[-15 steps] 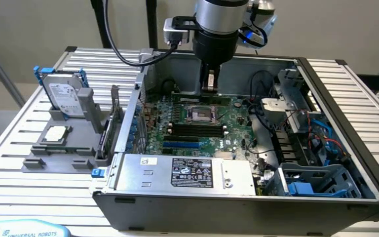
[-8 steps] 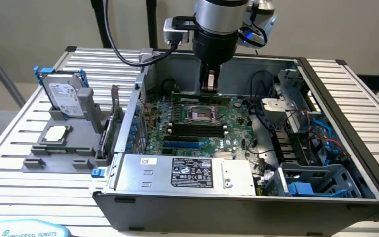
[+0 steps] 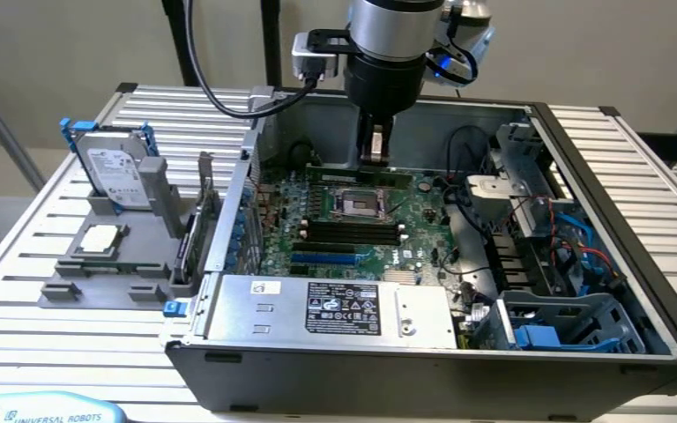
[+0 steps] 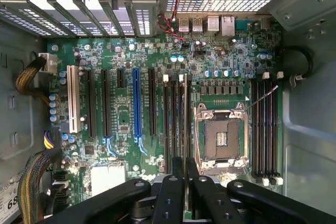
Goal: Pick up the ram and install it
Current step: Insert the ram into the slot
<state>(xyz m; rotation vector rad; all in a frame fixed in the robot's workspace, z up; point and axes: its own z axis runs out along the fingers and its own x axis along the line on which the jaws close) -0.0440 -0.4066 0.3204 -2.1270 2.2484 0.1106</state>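
Gripper (image 4: 185, 164) jaws clenched on the ram (image 4: 185, 109), stick held edge-on just above the memory slots (image 4: 172, 124), beside the empty processor socket (image 4: 221, 139), mid-motherboard (image 4: 121, 103), inside the open computer case (image 3: 433, 374) on the bench (image 3: 33, 300).

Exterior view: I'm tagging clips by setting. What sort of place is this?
Probably a robotics lab bench for computer assembly: an open computer case on a slatted metal table, with a parts fixture holding a hard drive beside it.

The motherboard (image 4: 210, 61) and ram (image 3: 362, 174) are green, one slot (image 4: 137, 103) blue, the tool (image 4: 185, 163) black, the hard drive (image 3: 115, 167) silver.
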